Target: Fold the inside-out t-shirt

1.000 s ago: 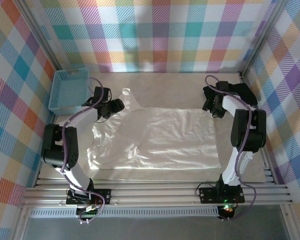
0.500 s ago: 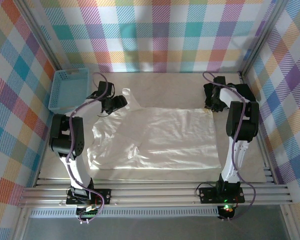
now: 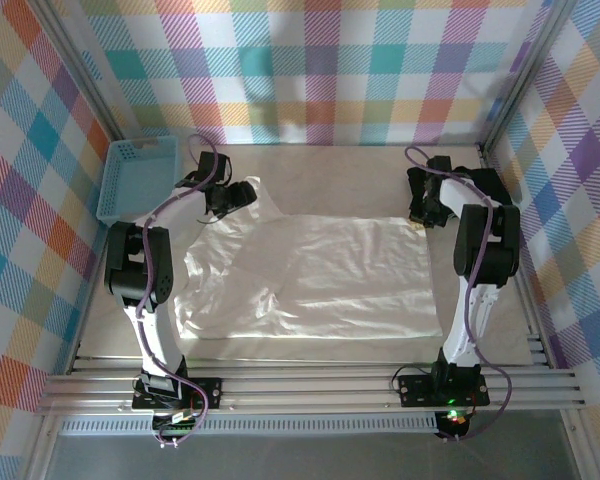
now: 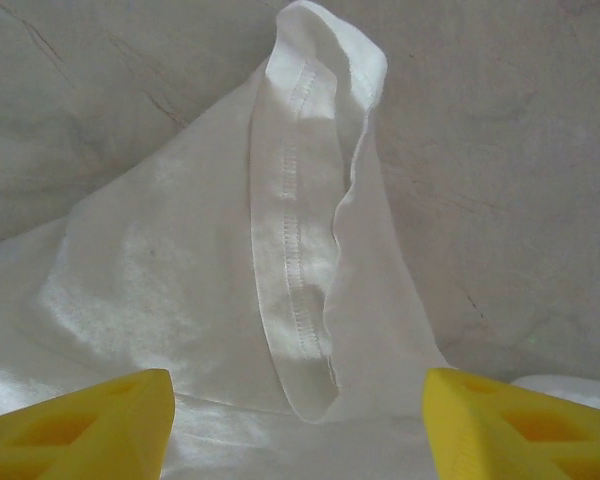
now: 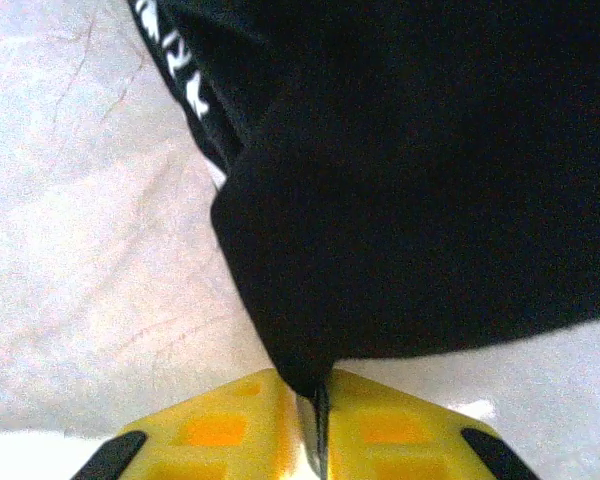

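Well, the table (image 3: pixel 350 160) is pale and smooth, with faint cracks like lines in stone. Bright checked walls (image 3: pixel 320 70) stand on three sides of it. A blue basket (image 3: pixel 138 145) sits in the back left corner.

The inside-out t-shirt (image 3: pixel 320 275) lies spread out in the middle of the table. It is white and wrinkly, more bunched up on its left side. One sleeve (image 3: pixel 258 195) sticks out toward the back.

The left gripper (image 3: pixel 242 192) hangs over that sleeve. In the left wrist view its two yellow fingers (image 4: pixel 80 425) are wide apart, with the sleeve's stitched hem (image 4: pixel 300 200) lying loose between and ahead of them. It has hold of nothing.

The right gripper (image 3: pixel 423 208) is at the back right, just past the shirt's far corner. In the right wrist view its yellow fingers (image 5: pixel 220 430) are squeezed almost together, and a corner of a black garment (image 5: pixel 430 180) with small white marks is pinched between them.

Bare table runs from the shirt's back edge to the back wall. The basket sits apart from the shirt. The shirt's right edge lies close beside the right arm, and its front edge is near the metal rails (image 3: pixel 310 385).
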Controlling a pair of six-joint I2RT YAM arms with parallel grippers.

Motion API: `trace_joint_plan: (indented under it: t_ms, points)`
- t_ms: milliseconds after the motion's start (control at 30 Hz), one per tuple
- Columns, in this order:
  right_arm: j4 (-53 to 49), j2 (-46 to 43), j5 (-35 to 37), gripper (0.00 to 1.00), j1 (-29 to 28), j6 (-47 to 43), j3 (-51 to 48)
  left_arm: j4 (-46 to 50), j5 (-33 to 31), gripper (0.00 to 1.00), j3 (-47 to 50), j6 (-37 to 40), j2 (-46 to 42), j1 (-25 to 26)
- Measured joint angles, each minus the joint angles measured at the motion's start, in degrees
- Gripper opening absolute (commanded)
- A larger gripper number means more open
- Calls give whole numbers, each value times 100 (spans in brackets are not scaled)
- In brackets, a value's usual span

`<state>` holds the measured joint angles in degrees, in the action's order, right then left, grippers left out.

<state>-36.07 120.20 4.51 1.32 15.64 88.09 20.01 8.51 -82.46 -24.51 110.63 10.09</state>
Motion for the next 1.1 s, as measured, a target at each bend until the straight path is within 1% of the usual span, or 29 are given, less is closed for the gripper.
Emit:
trace_joint_plan:
  t_ms: [133, 300, 467, 667, 867, 1000, 1100]
  points:
    - [15, -245, 0, 5, 0, -33, -138, 101, -2, 66, 0, 22, 2, -2]
    - [90, -483, -2, 3, 0, -81, -229, 151, -4, 66, -173, 39, 120, -11]
    - [297, -678, -50, 2, 0, -120, -398, 254, -11, 66, -649, 39, 433, -11]
    - [457, -896, -208, 1, -2, -160, -625, 535, -57, 65, -1952, 157, 1462, -11]
    - [570, -905, -330, 1, -2, -168, -625, 1145, -181, 65, -3698, 361, 2747, -24]
    - [625, -905, -415, 1, -2, -201, -625, 1578, -205, 66, -4800, 474, 3456, -39]
    - [649, -905, -466, 1, -7, -247, -625, 1843, -216, 62, -5460, 533, 3869, -48]
